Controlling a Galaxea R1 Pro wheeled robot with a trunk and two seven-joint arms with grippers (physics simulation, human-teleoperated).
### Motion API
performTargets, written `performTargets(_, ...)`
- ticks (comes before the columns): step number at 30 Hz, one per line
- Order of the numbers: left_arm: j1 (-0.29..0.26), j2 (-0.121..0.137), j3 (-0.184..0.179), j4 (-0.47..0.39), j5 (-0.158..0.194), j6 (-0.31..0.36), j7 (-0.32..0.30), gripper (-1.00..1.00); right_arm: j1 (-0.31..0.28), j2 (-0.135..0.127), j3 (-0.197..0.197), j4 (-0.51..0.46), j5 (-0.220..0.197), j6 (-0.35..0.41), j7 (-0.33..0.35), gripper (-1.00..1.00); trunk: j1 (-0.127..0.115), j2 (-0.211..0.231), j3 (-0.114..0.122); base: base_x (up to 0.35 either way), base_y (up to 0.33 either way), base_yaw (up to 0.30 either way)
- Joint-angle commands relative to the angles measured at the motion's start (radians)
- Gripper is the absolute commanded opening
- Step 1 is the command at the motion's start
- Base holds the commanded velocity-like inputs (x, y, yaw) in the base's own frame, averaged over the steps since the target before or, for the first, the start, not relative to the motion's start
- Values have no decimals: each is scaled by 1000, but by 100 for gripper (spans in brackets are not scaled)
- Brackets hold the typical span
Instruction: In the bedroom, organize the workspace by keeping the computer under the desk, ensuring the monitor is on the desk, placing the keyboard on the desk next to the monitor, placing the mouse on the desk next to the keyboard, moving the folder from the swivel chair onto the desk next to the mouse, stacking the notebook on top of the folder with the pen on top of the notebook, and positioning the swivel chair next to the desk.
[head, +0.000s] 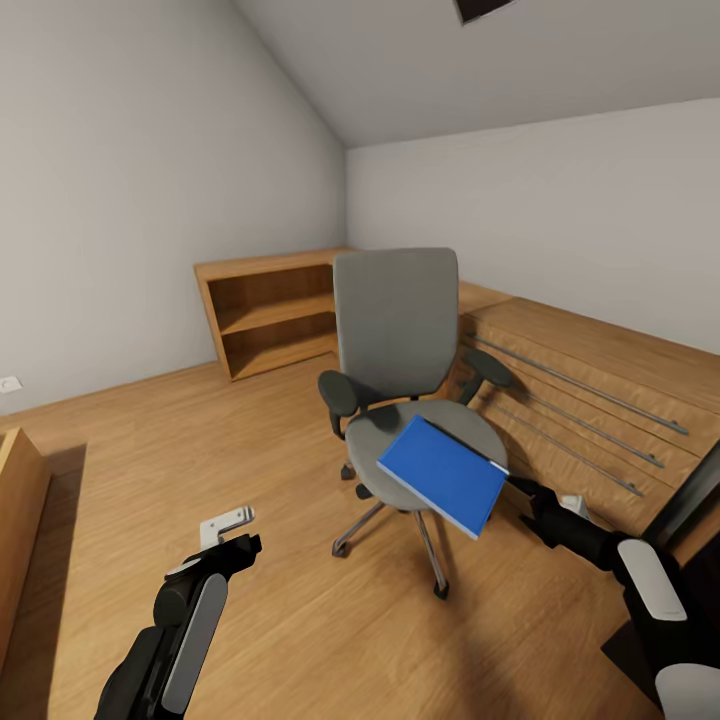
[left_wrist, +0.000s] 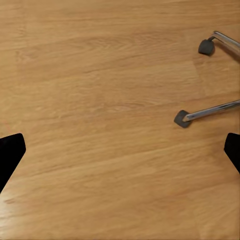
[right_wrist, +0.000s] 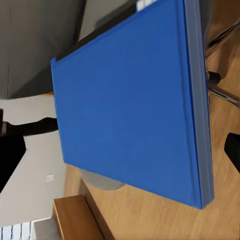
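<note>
Half off the seat of the swivel chair (head: 398, 330) with the folder (head: 445, 475): sits tilted, near-right corner overhanging and dipping toward the right gripper (head: 528, 497), probably because that is the easiest edge to reach. In the right wrist view, shows the blue cover (right_wrist: 130, 105) broad and close, with the right gripper (right_wrist: 120, 150) fingertips dark and wide apart at either side, so reads as spread rather than pinched. Cannot tell whether either finger touches the folder.

Meets the folder from the near right, low and level with the seat, likely so as to slip the jaws over the thin white-edged side.

Hangs apart at the near left, the left gripper (head: 235, 535), spread and holding nothing, over bare wooden floor (head: 260, 440). Looks down past the left gripper (left_wrist: 120, 150) at two chrome chair legs with casters (left_wrist: 182, 119), near but not touching. Seems parked there to keep out of the way.

Judged as the pick-up of the folder, with the move to the desk not yet done. Beyond the chair: an open shelf unit (head: 270, 310) at far left, a dresser (head: 600, 370) with long bar handles at right.
</note>
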Motion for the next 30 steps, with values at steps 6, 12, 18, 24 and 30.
performTargets(6, -1, -1, -2, -1, 10, 2, 9, 100, -1, -2, -17, 2, 5, 9, 12, 100, 23, -43, -20, 0, 0, 0)
performTargets(12, -1, -1, -2, -1, 10, 2, 11, 100, -1, -2, -27, 4, 5, 6, 13, 100, 46, -85, -39, 0, 0, 0)
performTargets(18, -1, -2, -4, 30, 9, 1, 13, 100, -1, 7, -98, 6, -50, -7, 34, 100, 69, -127, -57, 0, 0, 0)
performTargets(24, -1, -2, -4, 36, 8, 0, 14, 100, -1, 5, -108, 7, -86, -12, 152, 100, 92, -169, -76, 0, 0, 0)
performTargets(30, -1, -2, -4, 36, 9, 0, 13, 100, -1, 3, -106, 48, -88, -11, 208, 100, 115, -211, -95, 0, 0, 0)
